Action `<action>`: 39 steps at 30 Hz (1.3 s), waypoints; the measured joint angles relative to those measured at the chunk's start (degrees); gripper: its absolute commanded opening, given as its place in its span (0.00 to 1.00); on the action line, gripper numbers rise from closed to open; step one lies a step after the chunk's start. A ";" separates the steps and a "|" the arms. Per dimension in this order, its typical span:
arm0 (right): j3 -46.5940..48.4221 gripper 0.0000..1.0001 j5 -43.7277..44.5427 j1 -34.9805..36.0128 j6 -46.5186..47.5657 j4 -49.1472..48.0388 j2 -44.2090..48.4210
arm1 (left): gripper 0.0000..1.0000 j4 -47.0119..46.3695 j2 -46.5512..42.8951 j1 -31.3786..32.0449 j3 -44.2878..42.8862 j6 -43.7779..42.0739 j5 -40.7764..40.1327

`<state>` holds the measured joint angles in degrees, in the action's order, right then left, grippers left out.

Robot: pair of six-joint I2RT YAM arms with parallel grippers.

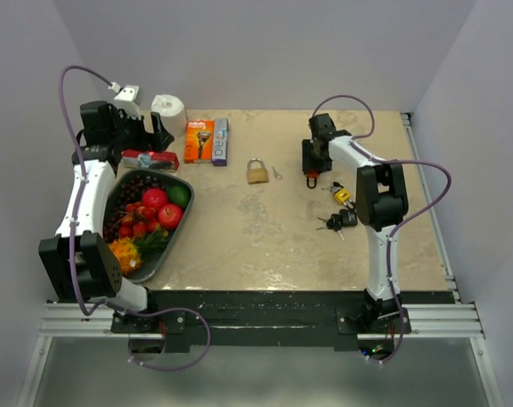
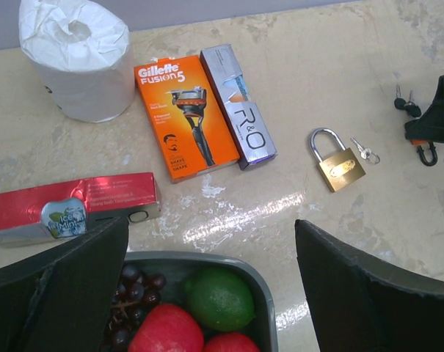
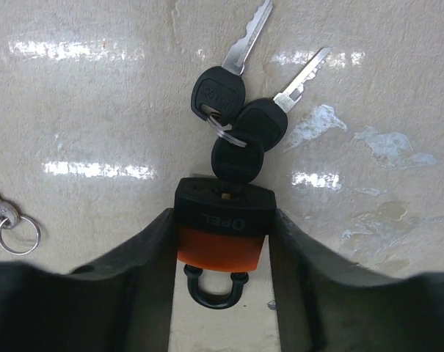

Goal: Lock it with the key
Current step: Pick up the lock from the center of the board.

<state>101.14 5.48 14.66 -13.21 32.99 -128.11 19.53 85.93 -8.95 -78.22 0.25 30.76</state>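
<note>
A black and orange padlock [image 3: 222, 235] lies on the table with its shackle toward the wrist. A black-headed key [image 3: 236, 163] sits in its keyhole, and two more keys [image 3: 262, 121] on the same ring lie beyond it. My right gripper [image 3: 223, 220] has both fingers pressed against the padlock's sides; in the top view it stands at the back right [image 1: 311, 174]. A brass padlock [image 1: 257, 172] and a small silver key [image 1: 276, 173] lie apart in the middle back. My left gripper [image 2: 210, 224] hangs wide open above the tray's far rim, holding nothing.
A grey tray [image 1: 167, 254] of fruit sits at the left. Behind it are a red box [image 1: 150, 159], a toilet roll [image 1: 168, 107], an orange razor pack [image 1: 198, 140] and a silver box [image 1: 220, 141]. A yellow padlock [image 1: 342, 195] and black keys [image 1: 339, 220] lie by the right arm.
</note>
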 measured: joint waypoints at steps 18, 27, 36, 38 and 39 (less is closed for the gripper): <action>-11.37 0.00 -15.93 -0.42 -9.40 -14.49 19.26 | 0.94 -7.26 -1.40 7.91 0.70 -0.22 9.97; -14.49 0.00 -22.91 2.12 -18.36 -27.45 31.82 | 0.89 -29.14 2.21 29.42 12.04 19.47 11.45; -19.91 0.00 -24.96 5.11 -23.26 -30.05 34.71 | 0.83 -42.77 5.25 37.20 14.38 28.00 0.44; -20.74 0.00 -24.96 5.73 -23.74 -30.05 34.91 | 0.78 -44.00 6.58 37.79 14.32 28.94 -1.51; -21.11 0.00 -24.98 6.08 -24.00 -30.03 35.08 | 0.71 -44.04 7.34 38.14 14.01 29.22 -2.73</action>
<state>80.03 -19.51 20.73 -37.21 2.96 -93.03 -24.51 93.27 29.19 -64.20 29.47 28.03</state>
